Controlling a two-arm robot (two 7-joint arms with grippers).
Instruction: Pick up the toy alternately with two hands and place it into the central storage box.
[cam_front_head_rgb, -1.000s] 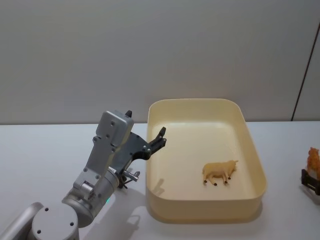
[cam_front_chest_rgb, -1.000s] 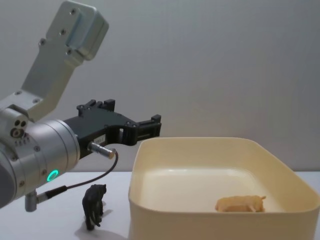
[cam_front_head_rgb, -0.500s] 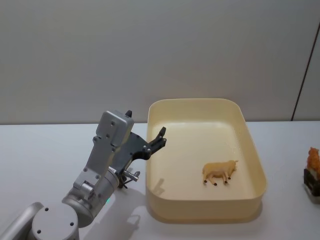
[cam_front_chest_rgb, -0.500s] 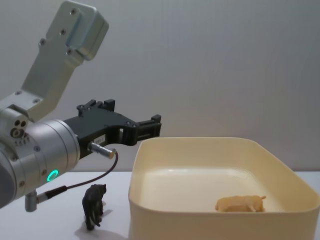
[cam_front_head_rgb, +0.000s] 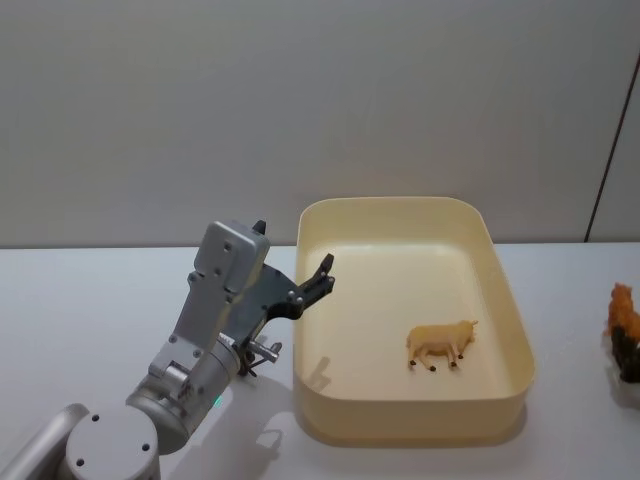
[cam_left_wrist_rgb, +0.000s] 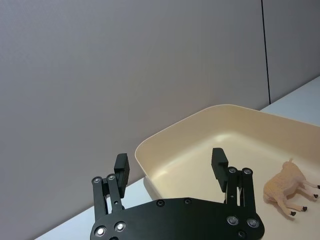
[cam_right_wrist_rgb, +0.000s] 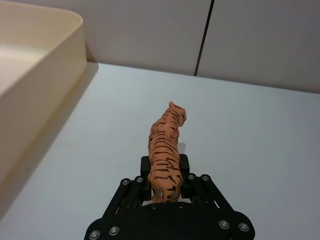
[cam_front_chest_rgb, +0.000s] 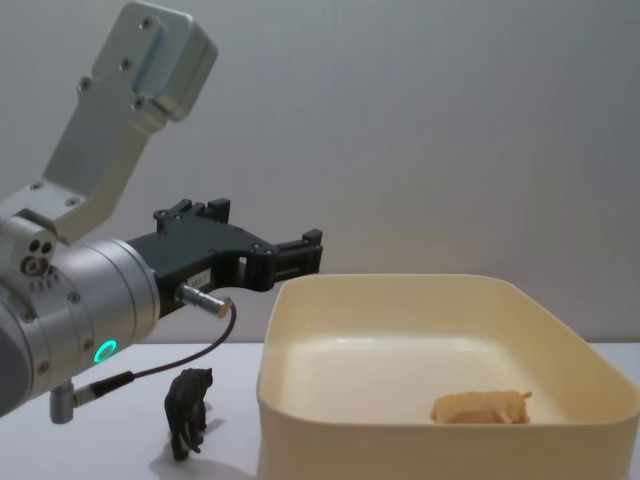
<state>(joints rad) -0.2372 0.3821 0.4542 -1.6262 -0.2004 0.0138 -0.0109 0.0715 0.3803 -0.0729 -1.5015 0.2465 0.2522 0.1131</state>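
Two toys matter at this moment. In the head view, a tan animal lies on its side on the floor of the central storage box. At the far right edge the right gripper holds a striped tiger, well apart from the box. Over the last second the tiger has edged up and slightly inward, so the right arm looks to be starting its carry.

In the left wrist view, the left gripper has its fingers spread wide with nothing between them. It points over the box's far left corner, with the tan animal off to the right.

In the right wrist view, the fingers are clamped on the tiger's hindquarters, with its head pointing away over the bare counter. The box wall is off to one side. The grasp looks narrow and set well back, so the toy could pivot during the move.

In the chest view, the left arm has not shifted and hovers above the box's left rim. A small black animal stands on the counter just beside the box wall, probably the left arm's next pick.
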